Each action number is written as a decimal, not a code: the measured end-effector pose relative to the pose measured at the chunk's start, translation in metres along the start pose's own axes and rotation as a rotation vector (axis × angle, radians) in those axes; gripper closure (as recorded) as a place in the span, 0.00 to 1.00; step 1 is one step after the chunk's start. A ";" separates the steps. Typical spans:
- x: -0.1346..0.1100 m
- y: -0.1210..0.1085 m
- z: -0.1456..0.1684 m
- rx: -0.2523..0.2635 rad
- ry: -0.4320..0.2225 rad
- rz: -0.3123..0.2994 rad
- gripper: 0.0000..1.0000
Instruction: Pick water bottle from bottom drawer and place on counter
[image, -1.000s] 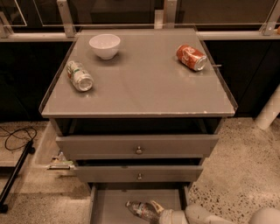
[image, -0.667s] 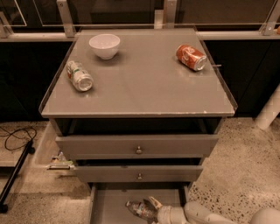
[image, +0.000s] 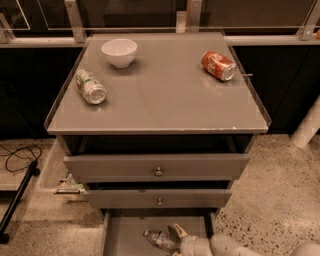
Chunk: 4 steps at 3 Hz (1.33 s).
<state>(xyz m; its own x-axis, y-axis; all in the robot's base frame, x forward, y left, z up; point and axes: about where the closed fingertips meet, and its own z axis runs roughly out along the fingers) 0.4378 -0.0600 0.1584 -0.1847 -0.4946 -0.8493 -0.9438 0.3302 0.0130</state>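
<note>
The water bottle (image: 159, 239) lies on its side on the flat grey floor of the open bottom drawer (image: 125, 236), at the lower edge of the camera view. My gripper (image: 175, 243) reaches into the drawer from the right. It is open at the bottle's right end, with one finger (image: 177, 231) showing just above the bottle and the other cut off by the frame edge. The counter (image: 165, 105) is the grey top of the cabinet above.
On the counter are a white bowl (image: 119, 52) at the back left, a silver-green can (image: 91, 86) on its side at the left, and an orange-red soda can (image: 218, 65) at the back right. The two upper drawers (image: 158, 171) are shut. A black stand and cable (image: 17, 172) are on the floor at left.
My gripper has moved left along the bottom drawer, closer to the water bottle. The bottle and the things on the counter have not moved.
</note>
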 end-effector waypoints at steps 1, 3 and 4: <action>0.013 -0.004 0.002 0.042 0.033 0.008 0.00; 0.018 -0.005 0.007 0.041 0.047 0.021 0.19; 0.018 -0.005 0.007 0.041 0.047 0.021 0.43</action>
<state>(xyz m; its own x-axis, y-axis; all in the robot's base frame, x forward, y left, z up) 0.4407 -0.0653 0.1390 -0.2177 -0.5239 -0.8235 -0.9279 0.3727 0.0082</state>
